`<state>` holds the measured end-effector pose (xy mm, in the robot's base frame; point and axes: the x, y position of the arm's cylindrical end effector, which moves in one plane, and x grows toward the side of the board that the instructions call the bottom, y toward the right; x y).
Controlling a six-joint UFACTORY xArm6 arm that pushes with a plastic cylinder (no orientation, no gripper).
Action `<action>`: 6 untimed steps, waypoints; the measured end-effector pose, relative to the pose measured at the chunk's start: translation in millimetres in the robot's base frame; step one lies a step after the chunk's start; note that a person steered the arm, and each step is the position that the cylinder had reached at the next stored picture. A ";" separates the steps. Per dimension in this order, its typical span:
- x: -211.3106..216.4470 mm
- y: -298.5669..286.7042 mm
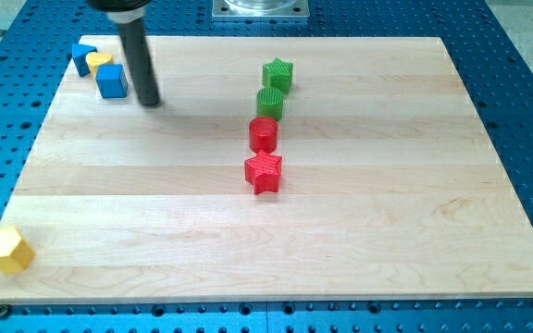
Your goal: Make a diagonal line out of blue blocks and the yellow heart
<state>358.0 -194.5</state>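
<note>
While the dark rod is standing over the wooden board near the view's top left corner, my tip is resting on the wood with nothing touching it. Having no jaws, it is neither clamping nor carrying anything; it is simply a bare rod end sitting free of every block.

Just to the view's left of my tip, a blue cube is sitting close beside the rod, apart from it by a thin strip of bare wood. Further to the view's left and slightly toward the view's top, the yellow heart is lying right against the blue cube's upper left corner. Beyond that, at the board's very corner, a second blue block is showing partly behind the heart; its shape is hard to make out. These three are crowding together in a short diagonal line.

Well apart to the view's right of my tip, four blocks are forming a near-vertical column: a green star at the top, a green cylinder under it, a red cylinder next, and a red star lowest.

Far toward the view's bottom left of my tip, a yellow hexagonal block is sitting at the board's lower corner.
</note>
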 end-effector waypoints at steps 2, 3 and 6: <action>-66.0 -23.7; -80.3 -25.1; -58.6 -109.0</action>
